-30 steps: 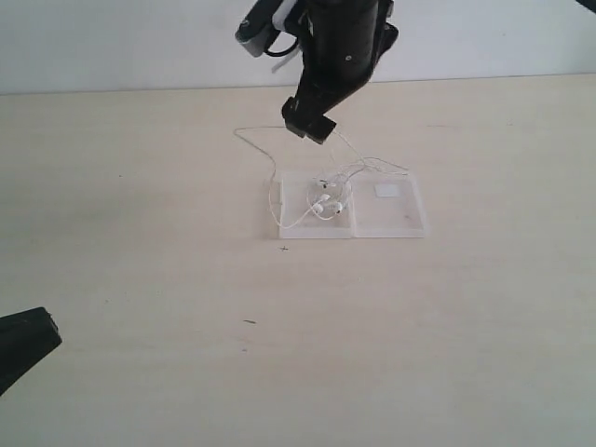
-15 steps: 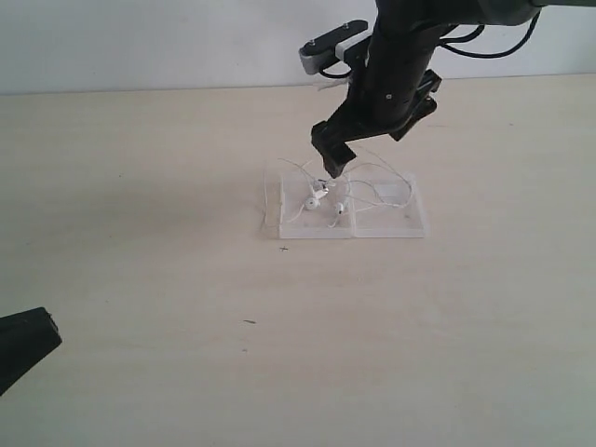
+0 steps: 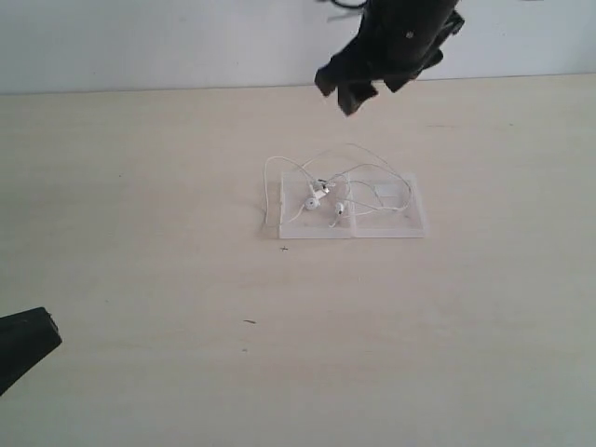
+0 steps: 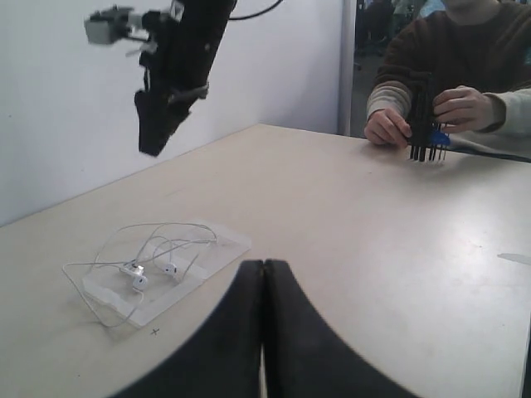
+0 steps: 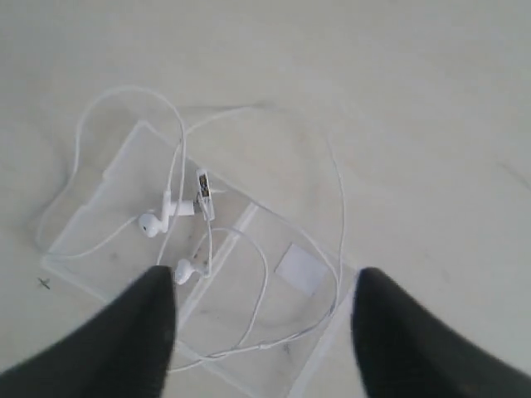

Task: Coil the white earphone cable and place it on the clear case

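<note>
The white earphone cable (image 3: 317, 194) lies in loose loops over the clear case (image 3: 391, 222) at mid-table, with a loop hanging off the case's left and far edges. In the right wrist view both earbuds and the cable (image 5: 204, 199) rest on the case (image 5: 116, 217), whose other half bears a white label (image 5: 300, 268). My right gripper (image 3: 341, 94) hangs open above and behind the case, nothing between its fingers (image 5: 158, 298). My left gripper (image 4: 264, 265) is shut and empty, far from the case (image 4: 222, 243), at the lower left (image 3: 23, 349).
A seated person (image 4: 452, 75) handles a black device at the table's far side in the left wrist view. A small cross mark (image 3: 284, 248) and a dark speck (image 3: 249, 322) sit on the light wooden table (image 3: 140, 186).
My right gripper came down to the case with the cable, let it go, then rose up and to the right. The cable now lies looped on the case. The left gripper stayed still.
</note>
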Motion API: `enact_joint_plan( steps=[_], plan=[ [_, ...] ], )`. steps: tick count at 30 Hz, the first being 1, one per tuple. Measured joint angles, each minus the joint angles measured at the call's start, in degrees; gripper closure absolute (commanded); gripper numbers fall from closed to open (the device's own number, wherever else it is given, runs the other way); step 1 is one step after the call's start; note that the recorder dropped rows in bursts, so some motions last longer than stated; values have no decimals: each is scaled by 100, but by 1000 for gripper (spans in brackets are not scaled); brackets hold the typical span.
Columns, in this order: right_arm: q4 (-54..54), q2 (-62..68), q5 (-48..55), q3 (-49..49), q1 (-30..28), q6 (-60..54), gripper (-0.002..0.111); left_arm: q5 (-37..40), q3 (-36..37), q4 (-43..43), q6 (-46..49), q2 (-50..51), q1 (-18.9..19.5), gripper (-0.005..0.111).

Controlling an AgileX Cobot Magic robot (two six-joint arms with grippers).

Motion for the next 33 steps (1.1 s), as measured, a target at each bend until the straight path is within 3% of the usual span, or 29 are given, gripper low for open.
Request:
enact_joint_plan(
  steps=[3,7,15,19,23,33],
  plan=[
    [396,-603,-51,244,0,27,108,0,0,0,0,0,0,107],
    [1010,-1467,-401,1132,0,27,108,0,0,0,0,0,0,107],
    [1450,-3629,-2021,3972,0,-13,108,0,0,0,0,0,0,107],
    [1809,-4817,-2362,5153,0,-114,108,0,0,0,0,0,0,107],
    [2302,-5616,-2481,5649,0,-135,108,0,0,0,0,0,0,107],
    [2473,-6684,-2368,5748,0,-140,108,0,0,0,0,0,0,107]
  ],
)
